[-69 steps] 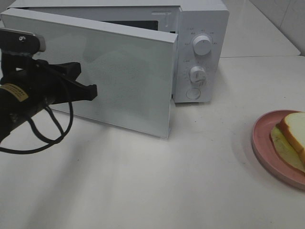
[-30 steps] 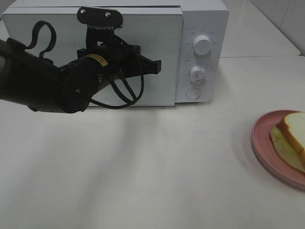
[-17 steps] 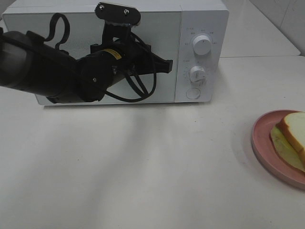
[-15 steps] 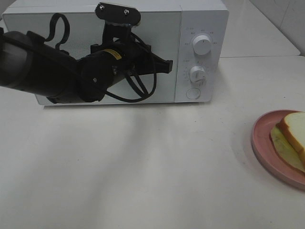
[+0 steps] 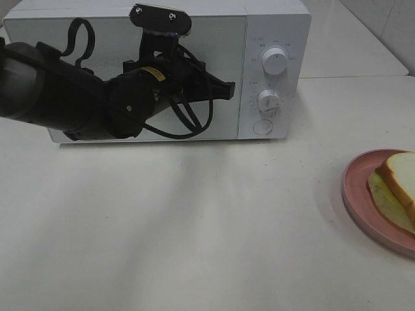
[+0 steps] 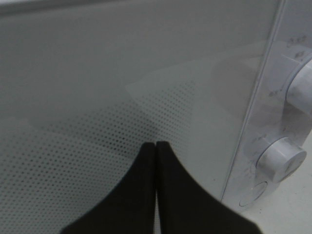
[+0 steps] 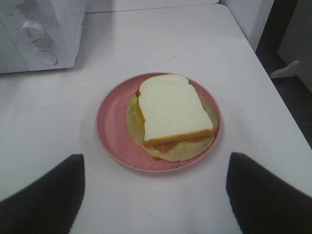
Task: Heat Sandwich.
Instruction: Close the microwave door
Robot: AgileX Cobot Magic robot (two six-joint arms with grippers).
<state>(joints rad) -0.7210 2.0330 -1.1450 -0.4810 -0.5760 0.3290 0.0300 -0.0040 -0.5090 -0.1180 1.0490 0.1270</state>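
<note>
- Two hands are at work here, well apart from one another across the white worktop (image 5: 214, 233).
- Left hand (image 5: 227, 90): its two black fingers (image 6: 146, 195) are pressed flat together with nothing between them, the tips against or just at the closed door (image 5: 84, 39) of the white microwave (image 5: 272, 26), close to the door's edge beside the control panel.
- Seen from the high camera, that left hand sits at about 11 o'clock of the worktop, the dark arm reaching in from 9 o'clock.
- Just past the fingertips stand the microwave's two round knobs, the upper knob (image 5: 275, 61) and the lower knob (image 5: 268, 101), with a round button (image 5: 262, 126) beneath them.
- Sandwich (image 7: 170, 111): it lies flat on the round pink plate (image 7: 109, 126), white bread on top, an orange-tan crust edge showing, a pale yellow-green layer spreading out under it.
- From the high camera the plate sits at about 3 o'clock, cut by the frame edge, well apart from the left hand and from the microwave.
- Right hand (image 7: 155, 195): its fingers stand wide apart and hold nothing; it hovers above the worktop, and the plate with the sandwich lies just ahead of the gap between the fingers, touching neither.
- High camera shows nothing of this right hand.
</note>
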